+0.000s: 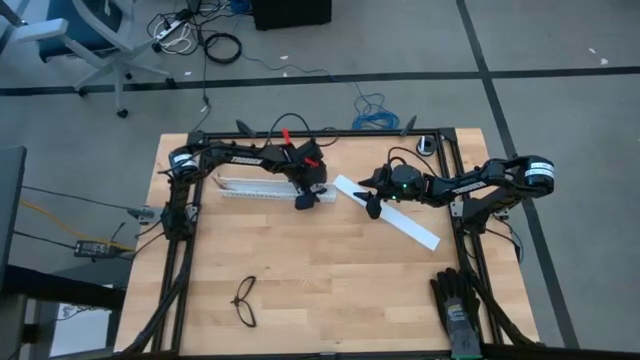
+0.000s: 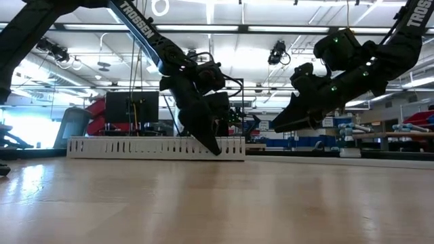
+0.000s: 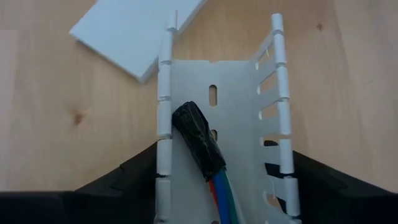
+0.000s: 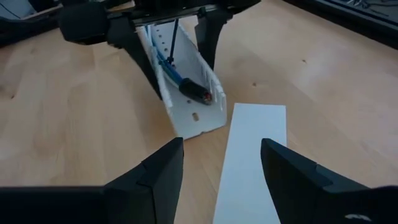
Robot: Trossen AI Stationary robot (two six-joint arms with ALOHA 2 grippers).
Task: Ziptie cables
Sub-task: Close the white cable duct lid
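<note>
White slotted duct [image 4: 186, 102] cradling the cables [image 3: 208, 155], fingers of the left arm spread around it.

Left gripper [image 3: 221, 186] set wide astride the duct's end, fingers outside both walls, holding nothing; dark taped cable end lying loose on the channel floor, coloured wires running back under the wrist. Right gripper [image 4: 221, 168] hovering open and empty just right of the duct, above the flat white strip [image 4: 252, 162]. Black ziptie around the cables in the duct, tail sticking up. Best done by keeping the duct steady and lifting the bundle by its taped end, clear of the slots. Pale wood table [image 1: 330, 290], black glasses [image 1: 245, 300] near the front edge, black gloves [image 1: 458, 305] at the near right; grey floor, an office chair, lit workshop beyond.
</note>
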